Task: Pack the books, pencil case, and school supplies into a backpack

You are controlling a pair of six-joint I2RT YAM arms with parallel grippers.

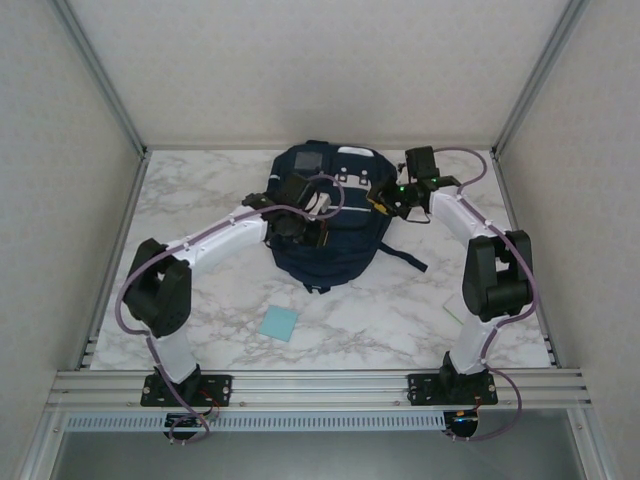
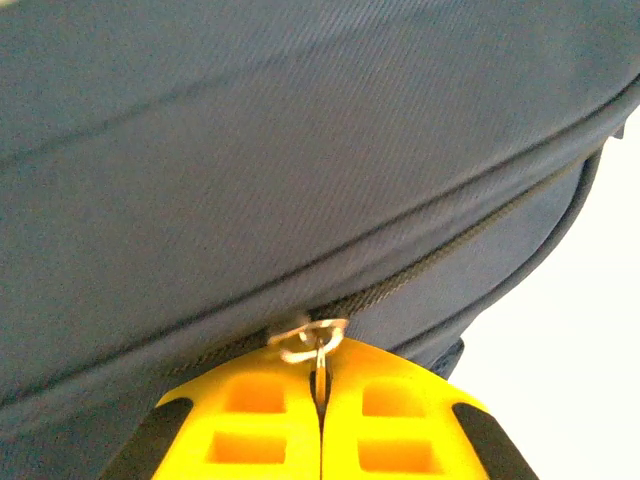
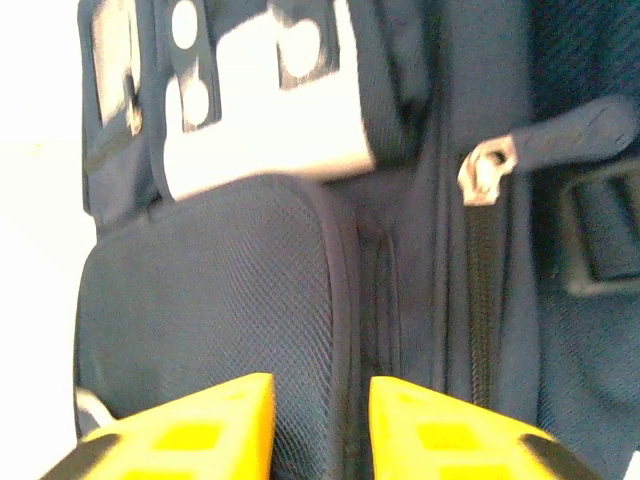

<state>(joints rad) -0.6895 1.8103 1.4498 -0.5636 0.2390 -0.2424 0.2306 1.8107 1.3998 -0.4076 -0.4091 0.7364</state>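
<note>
Backpack, navy with white stripes, lies toward the far middle of the marble table, with both arms reaching onto it. Left gripper has its yellow fingers pressed together on the metal zipper pull at the zip line (no gap between them). Right gripper sits over the bag's mesh panel, jaws narrowly apart; a fabric seam runs between them, but they visibly clamp nothing. Light-blue square pad lies on the table nearer the arm bases, apart from the bag.
</note>
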